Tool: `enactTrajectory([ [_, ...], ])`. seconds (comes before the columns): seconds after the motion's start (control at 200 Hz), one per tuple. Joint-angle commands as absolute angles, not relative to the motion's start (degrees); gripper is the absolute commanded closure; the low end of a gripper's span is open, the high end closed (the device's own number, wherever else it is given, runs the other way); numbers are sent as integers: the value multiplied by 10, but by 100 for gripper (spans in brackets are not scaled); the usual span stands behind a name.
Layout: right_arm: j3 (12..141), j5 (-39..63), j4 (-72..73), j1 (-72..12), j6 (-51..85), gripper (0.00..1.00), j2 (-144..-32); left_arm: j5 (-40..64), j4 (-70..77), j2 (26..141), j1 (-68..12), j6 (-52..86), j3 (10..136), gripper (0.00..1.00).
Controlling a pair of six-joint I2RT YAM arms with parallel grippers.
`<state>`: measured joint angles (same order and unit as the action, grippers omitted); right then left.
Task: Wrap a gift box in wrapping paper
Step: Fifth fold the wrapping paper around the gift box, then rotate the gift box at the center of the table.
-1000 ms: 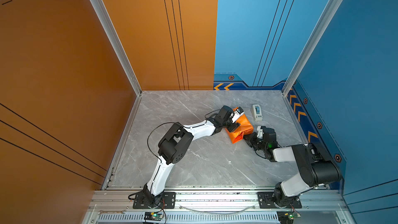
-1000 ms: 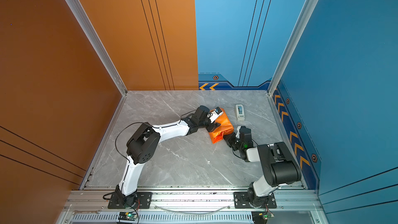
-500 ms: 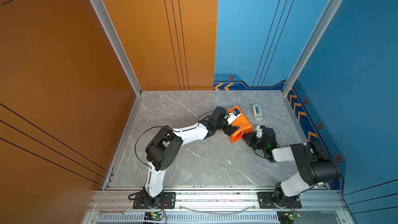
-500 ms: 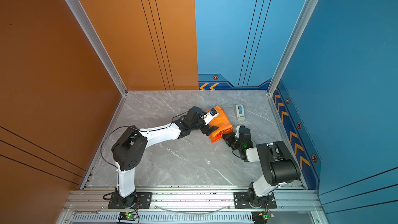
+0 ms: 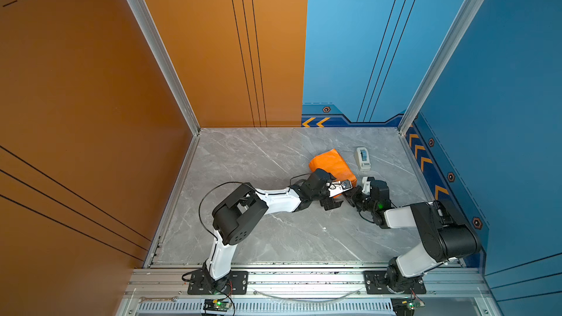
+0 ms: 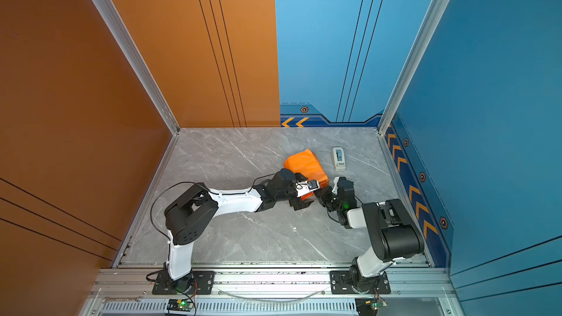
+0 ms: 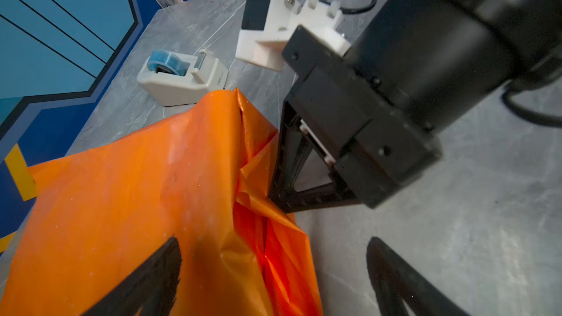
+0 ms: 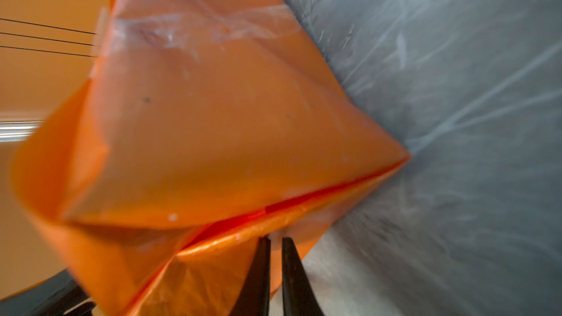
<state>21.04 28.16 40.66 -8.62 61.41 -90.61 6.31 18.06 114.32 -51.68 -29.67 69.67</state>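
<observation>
Wrapping paper (image 5: 330, 162), folded closed, pinched by right gripper (image 8: 275, 240); left gripper (image 7: 272, 240) jaws apart.

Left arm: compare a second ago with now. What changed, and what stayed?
The left gripper drew back along the glossy orange wrapping paper, far end to near end, its fingers spreading wide. The right gripper stayed shut on the paper's edge; the white tape dispenser stayed put.

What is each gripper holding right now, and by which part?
The right gripper pinches the wrapping paper by a folded edge at the end facing it. The left gripper is wide open astride the paper, holding nothing.
</observation>
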Motion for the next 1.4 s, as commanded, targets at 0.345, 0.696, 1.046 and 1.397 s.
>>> enactTrajectory([
  [0.345, 212, 279, 399, -84, 610, 87, -880, -113, 216, 1201, -535, -290, 703, 6],
  [0.696, 209, 285, 305, -63, 578, 80, -784, -170, 191, 1196, -536, -264, 703, 29],
  [1.046, 333, 224, -79, 19, 411, 40, -619, -170, 149, 1191, -537, -189, 703, 30],
  [1.397, 603, 309, -177, -21, 299, 32, -933, -159, 168, 1184, -531, -163, 674, 30],
])
